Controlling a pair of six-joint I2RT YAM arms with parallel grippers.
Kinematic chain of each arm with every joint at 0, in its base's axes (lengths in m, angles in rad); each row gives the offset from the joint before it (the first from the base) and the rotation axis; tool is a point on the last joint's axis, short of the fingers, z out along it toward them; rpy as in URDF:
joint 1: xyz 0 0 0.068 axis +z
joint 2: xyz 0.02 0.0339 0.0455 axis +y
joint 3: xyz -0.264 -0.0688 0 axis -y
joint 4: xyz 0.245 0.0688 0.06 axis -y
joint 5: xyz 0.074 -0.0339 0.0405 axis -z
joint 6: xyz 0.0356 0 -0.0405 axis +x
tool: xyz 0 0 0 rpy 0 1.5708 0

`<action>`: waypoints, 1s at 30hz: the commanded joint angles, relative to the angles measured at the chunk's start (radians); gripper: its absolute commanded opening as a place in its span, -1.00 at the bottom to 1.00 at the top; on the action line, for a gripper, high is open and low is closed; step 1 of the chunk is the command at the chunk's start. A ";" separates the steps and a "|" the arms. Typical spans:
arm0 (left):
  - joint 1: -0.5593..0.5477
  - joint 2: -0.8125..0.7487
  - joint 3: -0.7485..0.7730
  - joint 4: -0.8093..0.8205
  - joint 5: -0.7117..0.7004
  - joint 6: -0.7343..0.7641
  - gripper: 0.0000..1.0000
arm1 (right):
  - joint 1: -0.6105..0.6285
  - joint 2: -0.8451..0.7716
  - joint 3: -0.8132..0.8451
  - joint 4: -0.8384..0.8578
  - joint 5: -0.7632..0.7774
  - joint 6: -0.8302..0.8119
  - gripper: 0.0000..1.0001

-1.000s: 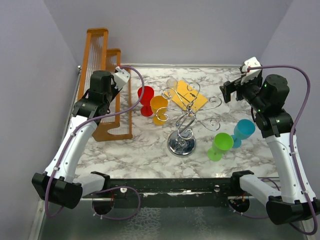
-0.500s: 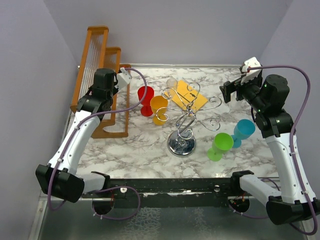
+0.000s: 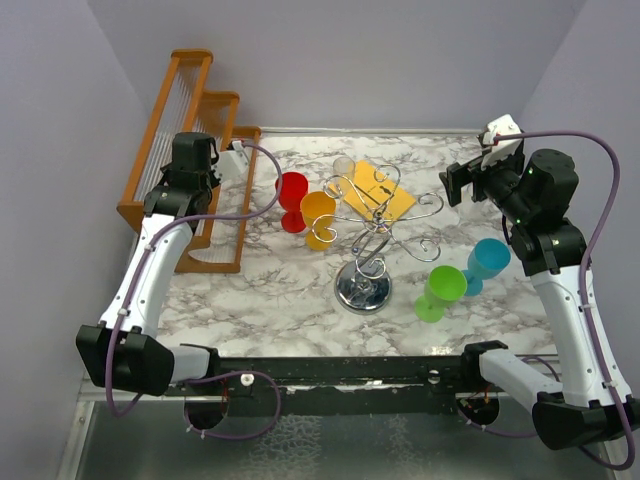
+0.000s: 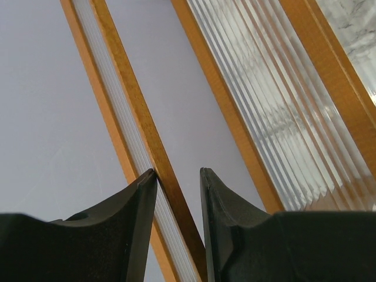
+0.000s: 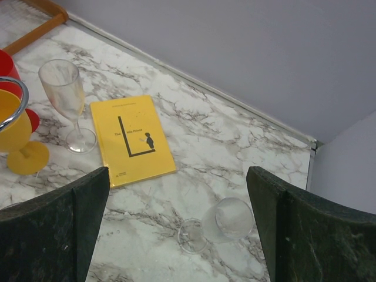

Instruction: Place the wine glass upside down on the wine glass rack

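— Wine glass? I take it to be the clear one standing on its foot toward the back of the desk. It hangs nowhere, and nothing grips it.

— So what's the left arm up to?

— Starting at the left, the orange wooden rack leans out toward the left wall. The left end effector is partly closed, with one of that rack's wooden rails pinched between its fingers. That isn't the task's thing at all.

— And moving across?

— A red goblet and an orange goblet stand just beside each other, with the clear glass behind them and a yellow book next to it. Then comes the wine glass rack, chrome loops on a round base, mid-desk. I see nothing hung on it, though one loop reaches over the orange goblet.

— Further right?

— A green goblet and a blue goblet stand close together, and a second clear glass stands on its foot at the back right. The right end effector hovers over that one, fingers spread wide, holding nothing.

— Which step, then?

— To my eye the real job hasn't begun, since no glass is picked up. Next, I'd say, either the left lets the wooden rack go or the right comes down on a glass. Then it has to take the glass by stem or bowl, turn it bowl-down and slide the stem into a chrome loop so the foot catches.
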 commanded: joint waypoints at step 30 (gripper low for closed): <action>0.006 -0.056 0.169 -0.019 0.508 -0.496 0.62 | 0.002 0.019 -0.015 -0.022 0.030 -0.046 0.99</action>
